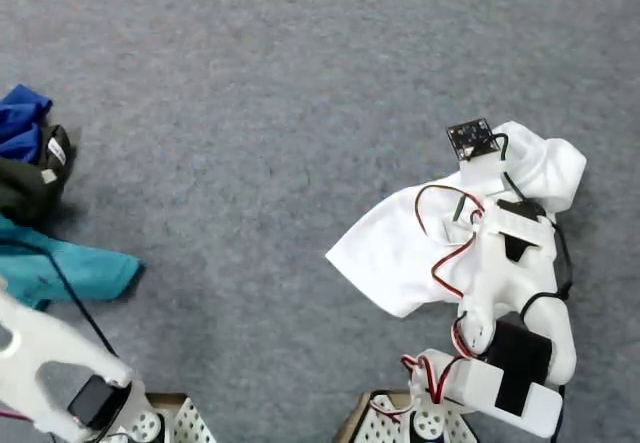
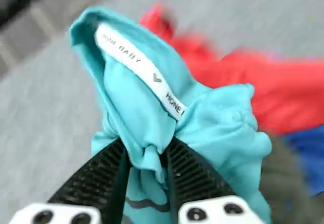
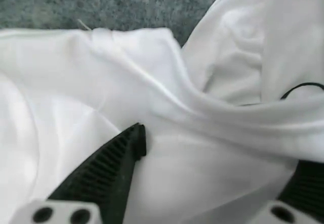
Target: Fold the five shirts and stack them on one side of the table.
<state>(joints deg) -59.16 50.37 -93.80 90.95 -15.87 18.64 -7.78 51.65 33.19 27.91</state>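
High view: a white shirt lies crumpled right of centre on the grey table beneath the right arm, while a teal shirt, a dark shirt and a blue shirt bunch at the left edge, partly cut off. Left wrist view: the left gripper is clamped on a fold of the teal shirt just below its white neck label, whose print is partly blurred, with a red shirt blurred behind. Right wrist view: the right gripper stands wide over the white shirt, one finger cut off at the edge.
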